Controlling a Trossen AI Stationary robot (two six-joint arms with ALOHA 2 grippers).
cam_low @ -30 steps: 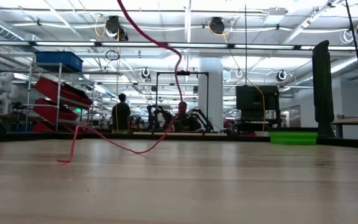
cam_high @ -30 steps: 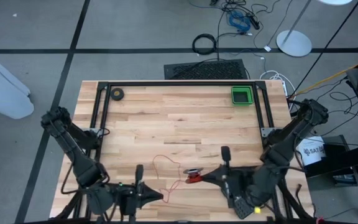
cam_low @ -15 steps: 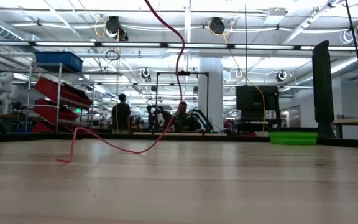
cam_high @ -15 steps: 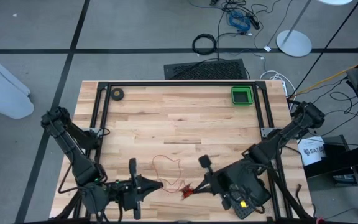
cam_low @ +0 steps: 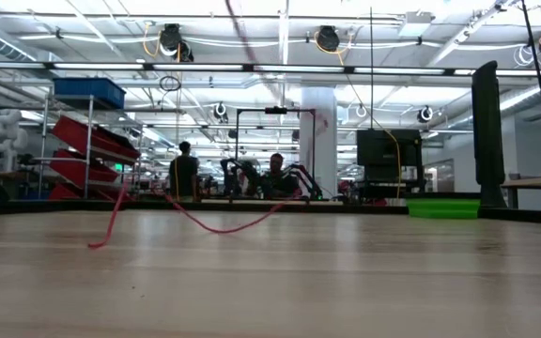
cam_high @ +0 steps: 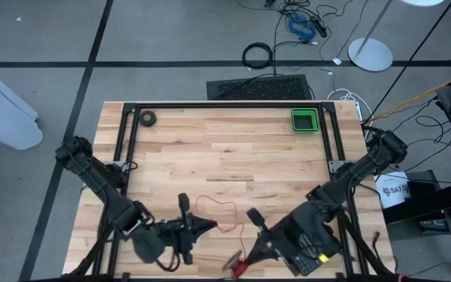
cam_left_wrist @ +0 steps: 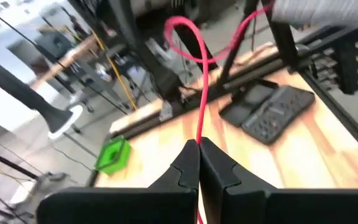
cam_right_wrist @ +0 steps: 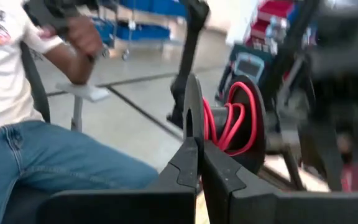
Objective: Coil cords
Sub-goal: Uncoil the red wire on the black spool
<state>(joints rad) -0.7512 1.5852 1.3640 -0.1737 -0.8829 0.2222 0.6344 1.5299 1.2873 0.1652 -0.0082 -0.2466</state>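
The cord is a thin red wire (cam_high: 214,205) lying in a slack loop on the near middle of the table. One end of it (cam_low: 92,243) rests on the wood. The other end is wound on a small dark round spool (cam_right_wrist: 236,121), which shows in the high view as a red-and-dark bundle (cam_high: 238,266) at the table's near edge. My left gripper (cam_high: 210,225) is shut on the wire near the loop. My right gripper (cam_high: 241,260) is shut on the spool. My left gripper pinches a single strand of the red wire (cam_left_wrist: 199,132) between its two fingertips, coming nearly level from the table's left. The wire runs on ahead of the fingers and curls into a slack loop (cam_left_wrist: 185,34). My right gripper pinches the thin rim of the spool's nearer disc (cam_right_wrist: 192,118) between its two fingers, which point level. The spool stands on edge ahead of the fingers, with red turns (cam_right_wrist: 229,124) between its two discs. Whether it is clear of the table, I cannot tell.
A green tray (cam_high: 304,120) stands at the far right and a small dark tape roll (cam_high: 147,118) at the far left, both inside a black frame (cam_high: 225,105). A thick black cable loop (cam_high: 257,55) lies on the floor. A seated person (cam_right_wrist: 17,124) shows beyond the near edge.
My right gripper has carried the spool toward the table's near edge and has swung round to point level. My left gripper has gone a little toward the table's right and far side with the wire. The wire's raised strand has shifted right over the table.
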